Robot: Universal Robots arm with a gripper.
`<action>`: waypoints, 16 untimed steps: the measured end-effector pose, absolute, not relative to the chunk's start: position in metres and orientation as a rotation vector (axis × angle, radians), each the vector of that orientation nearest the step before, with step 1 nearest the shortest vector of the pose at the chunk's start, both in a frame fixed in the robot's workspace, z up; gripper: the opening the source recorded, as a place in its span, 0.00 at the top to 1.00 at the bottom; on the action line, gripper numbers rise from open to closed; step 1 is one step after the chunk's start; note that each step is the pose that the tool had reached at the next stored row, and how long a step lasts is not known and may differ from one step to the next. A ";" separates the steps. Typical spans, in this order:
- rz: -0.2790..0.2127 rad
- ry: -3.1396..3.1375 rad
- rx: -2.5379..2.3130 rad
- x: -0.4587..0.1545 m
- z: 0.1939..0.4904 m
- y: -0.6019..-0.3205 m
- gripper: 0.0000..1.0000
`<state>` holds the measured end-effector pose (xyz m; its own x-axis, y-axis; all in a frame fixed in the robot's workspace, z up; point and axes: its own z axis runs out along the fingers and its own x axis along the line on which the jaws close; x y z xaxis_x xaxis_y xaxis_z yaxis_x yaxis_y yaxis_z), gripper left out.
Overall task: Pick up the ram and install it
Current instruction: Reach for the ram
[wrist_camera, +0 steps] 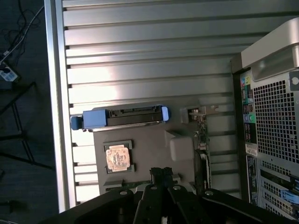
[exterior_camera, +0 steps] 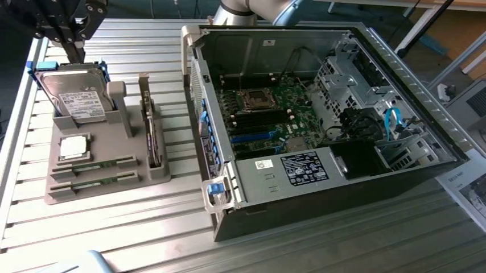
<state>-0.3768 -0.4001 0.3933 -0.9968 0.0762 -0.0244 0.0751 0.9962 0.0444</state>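
Observation:
Two ram sticks lie in slots at the near end of a grey holder (exterior_camera: pixel 114 190): one ram stick (exterior_camera: pixel 97 166) and a second (exterior_camera: pixel 97 182) just in front of it. Both are thin green boards. My gripper (exterior_camera: pixel 76 56) hangs shut and empty above the holder's far end, over the hard drive (exterior_camera: pixel 76 99), well away from the sticks. In the wrist view the gripper (wrist_camera: pixel 163 175) points down with its black fingers together over the holder (wrist_camera: pixel 149 144). The open computer case (exterior_camera: pixel 425 85) shows its motherboard (exterior_camera: pixel 292 105) with dark memory slots (exterior_camera: pixel 262 120).
A silver processor chip (exterior_camera: pixel 74 148) sits between the hard drive and the sticks, also seen as the chip (wrist_camera: pixel 117 157). An expansion card (exterior_camera: pixel 154 139) stands upright along the holder's side. The slatted metal table (exterior_camera: pixel 114 239) carries everything. Papers (exterior_camera: pixel 470 193) lie at the exterior view's right.

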 end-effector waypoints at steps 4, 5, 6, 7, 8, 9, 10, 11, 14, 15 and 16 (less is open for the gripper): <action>0.068 3.113 0.118 -0.378 0.393 -0.405 0.90; 0.068 3.112 0.118 -0.379 0.393 -0.406 0.90; 0.068 3.112 0.118 -0.379 0.393 -0.407 0.90; 0.068 3.112 0.118 -0.380 0.393 -0.408 0.90; 0.068 3.112 0.118 -0.380 0.393 -0.410 0.90; 0.068 3.113 0.118 -0.381 0.393 -0.411 0.90; 0.068 3.113 0.118 -0.381 0.393 -0.412 0.90; 0.068 3.112 0.118 -0.382 0.393 -0.414 0.90; 0.068 3.113 0.118 -0.383 0.393 -0.417 0.90; 0.068 3.112 0.118 -0.383 0.393 -0.418 0.90; 0.068 3.112 0.118 -0.383 0.393 -0.419 0.90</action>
<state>-0.3833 -0.4193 0.3933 -0.9968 0.0763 -0.0245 0.0751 0.9962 0.0444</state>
